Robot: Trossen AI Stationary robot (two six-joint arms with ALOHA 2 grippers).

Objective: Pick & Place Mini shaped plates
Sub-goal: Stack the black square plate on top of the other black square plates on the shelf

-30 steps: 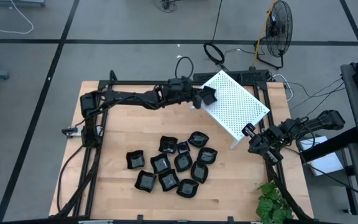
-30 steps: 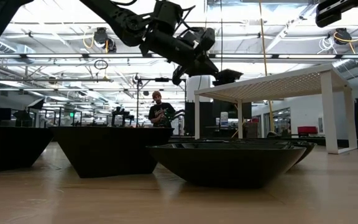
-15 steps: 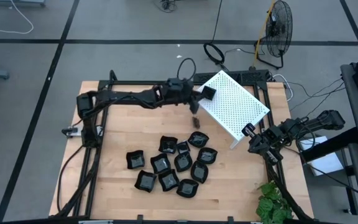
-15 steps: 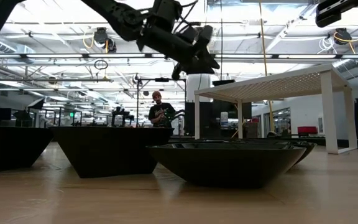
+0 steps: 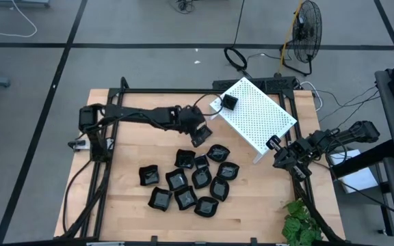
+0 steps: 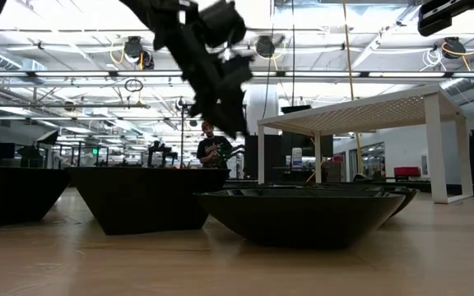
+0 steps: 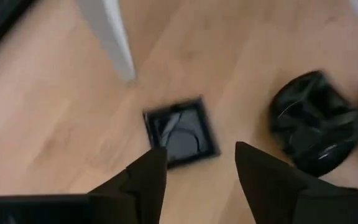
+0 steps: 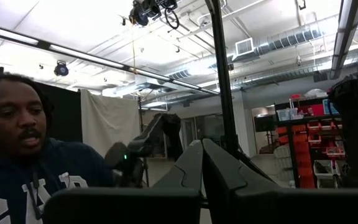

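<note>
Several mini shaped plates (image 5: 187,179), small glossy black dishes, lie close together on the wooden table. One more plate (image 5: 230,102) rests on the top of the white perforated rack (image 5: 258,117). My left gripper (image 5: 200,139) hangs open above the table, between the rack and the cluster, pointing down at a slant. In the left wrist view a square plate (image 7: 182,132) lies flat on the wood just beyond the fingertips (image 7: 154,163), and a rounded plate (image 7: 312,121) lies beside it. My right gripper (image 5: 276,147) waits shut at the table's right edge, pointing upward.
The rack's white leg (image 7: 110,37) stands close to the left gripper. Black frame rails (image 5: 108,171) run along the table's edges. A green plant (image 5: 299,229) sits at the near right corner. A person (image 8: 23,149) is close behind the right arm.
My left gripper has let go of a plate on the rack's top. It has then drawn back toward the table's near left and down, tipping from nearly level to pointing downward, with its fingers opening. The plate stays on the rack.
</note>
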